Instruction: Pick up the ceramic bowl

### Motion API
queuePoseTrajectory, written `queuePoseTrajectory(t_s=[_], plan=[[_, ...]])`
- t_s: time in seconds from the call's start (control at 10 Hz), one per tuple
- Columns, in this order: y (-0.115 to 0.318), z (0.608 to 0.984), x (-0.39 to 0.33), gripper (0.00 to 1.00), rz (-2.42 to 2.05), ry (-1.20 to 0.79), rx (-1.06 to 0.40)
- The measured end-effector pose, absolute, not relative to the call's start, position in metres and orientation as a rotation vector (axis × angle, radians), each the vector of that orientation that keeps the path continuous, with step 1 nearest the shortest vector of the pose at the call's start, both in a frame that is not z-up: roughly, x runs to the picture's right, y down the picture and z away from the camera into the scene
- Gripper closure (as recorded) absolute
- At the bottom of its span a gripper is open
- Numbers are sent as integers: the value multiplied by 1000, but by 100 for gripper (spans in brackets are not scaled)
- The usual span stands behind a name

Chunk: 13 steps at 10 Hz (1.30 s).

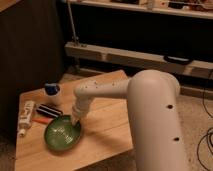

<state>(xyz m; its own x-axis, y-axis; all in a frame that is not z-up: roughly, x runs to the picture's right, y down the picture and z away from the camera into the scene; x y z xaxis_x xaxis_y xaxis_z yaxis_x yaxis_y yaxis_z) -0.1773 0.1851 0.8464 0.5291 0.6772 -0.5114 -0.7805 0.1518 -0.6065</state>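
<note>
- dim, warm indoor light, the whole view soft and blurred.
- the gripper (75, 120), at the ceramic bowl (62, 132) rim, looks smeared.
- glossy bowl shows faint sheen; background shelves lie in deep shadow.

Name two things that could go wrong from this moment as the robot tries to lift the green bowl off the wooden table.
1. The claw is at the far rim of the ceramic bowl; the bowl looks glossy and shallow, so an edge grip may slip or tilt it.
2. The bowl sits near the table's front edge; a push could slide it off.
3. The small cup and flat items lie close behind and could get knocked.
</note>
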Motion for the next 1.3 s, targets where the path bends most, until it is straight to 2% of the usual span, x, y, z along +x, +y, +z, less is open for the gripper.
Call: queuePoseTrajectory(t_s=[0.4,0.6,1.1,1.3], plan=[[182,842,-176,80,1088,166,-974],[170,818,-170,80,1120,112,-975],[118,720,-155,80,1169,-3,-966],[113,709,-150,80,1168,-56,-1001]])
